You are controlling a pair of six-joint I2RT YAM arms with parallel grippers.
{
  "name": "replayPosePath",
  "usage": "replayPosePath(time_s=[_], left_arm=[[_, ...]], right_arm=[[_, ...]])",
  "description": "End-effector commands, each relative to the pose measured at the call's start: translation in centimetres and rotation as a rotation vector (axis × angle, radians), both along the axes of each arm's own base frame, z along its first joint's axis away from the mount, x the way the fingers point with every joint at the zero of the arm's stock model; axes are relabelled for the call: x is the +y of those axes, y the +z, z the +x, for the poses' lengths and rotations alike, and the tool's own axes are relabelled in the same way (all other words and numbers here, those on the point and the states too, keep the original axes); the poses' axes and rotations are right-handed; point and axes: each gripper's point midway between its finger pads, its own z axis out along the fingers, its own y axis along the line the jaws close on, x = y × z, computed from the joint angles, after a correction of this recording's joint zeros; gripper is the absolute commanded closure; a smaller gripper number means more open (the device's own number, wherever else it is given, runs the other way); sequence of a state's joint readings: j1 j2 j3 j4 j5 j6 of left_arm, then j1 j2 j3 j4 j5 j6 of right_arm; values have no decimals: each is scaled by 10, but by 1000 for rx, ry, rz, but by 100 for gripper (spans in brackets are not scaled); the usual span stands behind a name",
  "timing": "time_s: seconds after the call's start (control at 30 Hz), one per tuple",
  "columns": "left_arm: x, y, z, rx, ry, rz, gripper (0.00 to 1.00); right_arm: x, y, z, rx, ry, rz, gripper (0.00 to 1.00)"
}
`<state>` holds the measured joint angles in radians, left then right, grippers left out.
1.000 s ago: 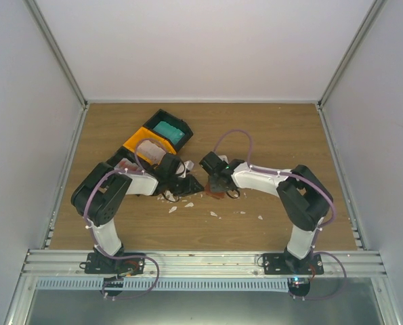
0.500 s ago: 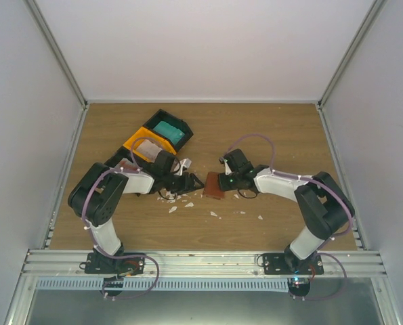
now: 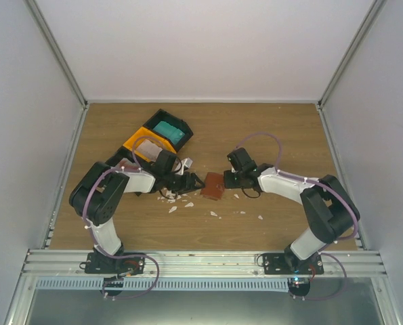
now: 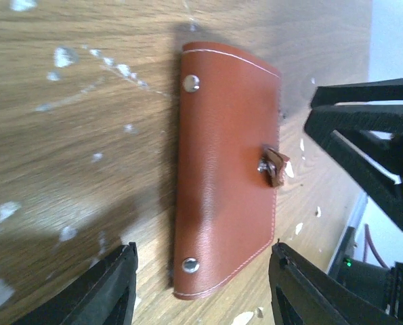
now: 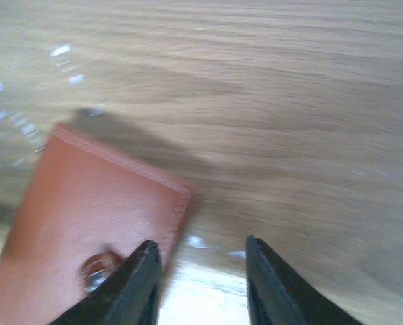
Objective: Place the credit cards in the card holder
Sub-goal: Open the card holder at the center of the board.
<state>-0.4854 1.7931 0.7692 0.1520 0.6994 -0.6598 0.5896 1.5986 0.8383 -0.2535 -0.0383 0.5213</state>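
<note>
The brown card holder (image 3: 213, 186) lies shut and flat on the wood table between my two grippers. In the left wrist view it (image 4: 228, 179) shows two snaps and a small tab. My left gripper (image 3: 192, 181) is open and empty, its fingers (image 4: 110, 291) either side of the holder's near end without touching it. My right gripper (image 3: 229, 179) is open and empty at the holder's right edge (image 5: 86, 230), and also shows in the left wrist view (image 4: 370, 135). A teal card (image 3: 167, 129) lies in the tray's black bin. A pale card (image 3: 149, 148) lies in the orange bin.
The black-and-orange tray (image 3: 139, 139) stands at the back left, behind my left arm. White scraps (image 3: 181, 200) are strewn on the table in front of the holder and to its right (image 3: 260, 217). Grey walls close in the table on three sides.
My right gripper has drawn back to the right, off the card holder, which now lies flat. My left gripper has barely moved, still at the holder.
</note>
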Motion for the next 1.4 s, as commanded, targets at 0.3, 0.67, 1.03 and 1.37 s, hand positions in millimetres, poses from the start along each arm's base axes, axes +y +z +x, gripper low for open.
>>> replayPosePath(time_s=[0.3, 0.67, 1.03, 1.37], left_arm=[[12, 6, -3, -45, 29, 86, 54], [-31, 32, -21, -47, -126, -138, 72], [-16, -25, -18, 46, -37, 81, 74], [0, -43, -20, 77, 18, 188, 75]], right_arm=[[14, 28, -4, -29, -36, -128, 32], [24, -7, -13, 37, -70, -248, 32], [-9, -12, -28, 71, -175, -344, 42], [-32, -3, -40, 60, -289, -326, 50]])
